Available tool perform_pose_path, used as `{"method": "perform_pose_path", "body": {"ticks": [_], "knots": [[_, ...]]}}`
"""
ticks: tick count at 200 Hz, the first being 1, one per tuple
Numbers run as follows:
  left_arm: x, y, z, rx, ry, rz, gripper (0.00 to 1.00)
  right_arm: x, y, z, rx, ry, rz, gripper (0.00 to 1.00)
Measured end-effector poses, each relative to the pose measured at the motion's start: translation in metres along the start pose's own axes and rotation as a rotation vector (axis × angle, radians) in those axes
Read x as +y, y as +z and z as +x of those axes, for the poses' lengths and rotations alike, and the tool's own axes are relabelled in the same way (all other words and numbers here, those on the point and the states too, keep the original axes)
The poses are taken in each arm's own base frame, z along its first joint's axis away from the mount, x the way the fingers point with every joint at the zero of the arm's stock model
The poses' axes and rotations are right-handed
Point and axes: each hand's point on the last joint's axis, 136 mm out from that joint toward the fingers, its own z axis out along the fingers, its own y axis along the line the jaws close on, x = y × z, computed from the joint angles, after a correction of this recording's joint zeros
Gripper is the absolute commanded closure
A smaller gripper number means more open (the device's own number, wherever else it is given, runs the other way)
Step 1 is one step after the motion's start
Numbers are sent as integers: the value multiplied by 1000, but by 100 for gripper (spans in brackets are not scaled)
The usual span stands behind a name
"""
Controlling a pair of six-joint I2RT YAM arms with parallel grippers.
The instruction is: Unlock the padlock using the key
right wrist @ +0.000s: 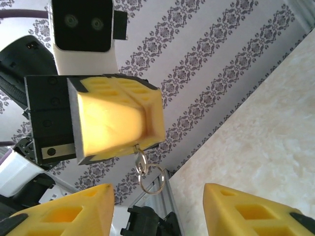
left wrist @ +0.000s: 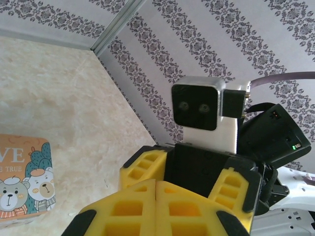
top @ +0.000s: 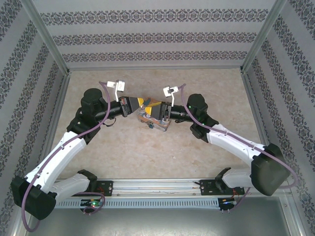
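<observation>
Right wrist: key [right wrist: 137,147] seemingly hangs vertically, rings down.

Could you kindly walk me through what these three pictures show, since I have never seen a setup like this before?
These are two robot arms bolted at the near edge of a table, each ending in a two-finger gripper with yellow pads. The overhead picture looks down from above and behind them. The other two come from cameras on each wrist. On the table lies a printed tin with cartoon bears. The arms meet above it, facing each other. The left gripper, seen from the right wrist, is shut, with small metal rings hanging from its tip; what it pinches is hidden. The right gripper stands open, just in front of those rings.
</observation>
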Motion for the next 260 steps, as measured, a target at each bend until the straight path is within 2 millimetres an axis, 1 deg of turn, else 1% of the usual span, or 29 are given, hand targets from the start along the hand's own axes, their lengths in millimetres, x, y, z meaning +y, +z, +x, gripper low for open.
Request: {"method": "perform_pose_path", "body": {"ticks": [23, 51, 67, 88, 132, 172, 190, 216, 247, 260], "knots": [[-2, 0, -2, -7, 8, 9, 100, 3, 6, 0, 11, -1, -13, 55], [-2, 0, -2, -8, 10, 11, 100, 8, 9, -4, 5, -14, -27, 60], [-2, 0, -2, -11, 12, 13, 100, 9, 10, -5, 3, -13, -31, 64], [-2, 1, -2, -10, 11, 13, 100, 9, 11, -6, 1, -17, -34, 67], [-2, 1, -1, -11, 14, 17, 100, 8, 14, -8, 1, -18, -35, 84], [3, 0, -2, -22, 6, 15, 100, 7, 14, -8, 0, -17, -33, 97], [5, -1, -2, -27, -2, 21, 100, 6, 14, -8, 1, -13, -28, 100], [7, -2, -1, -33, -14, 29, 100, 3, 14, -8, -1, -8, -17, 100], [11, -6, -1, -50, -21, 22, 64, 0, 12, -7, -3, -23, 9, 100], [14, -11, -6, -77, -24, 6, 56, -1, 9, -6, -1, -37, 31, 100]]}}
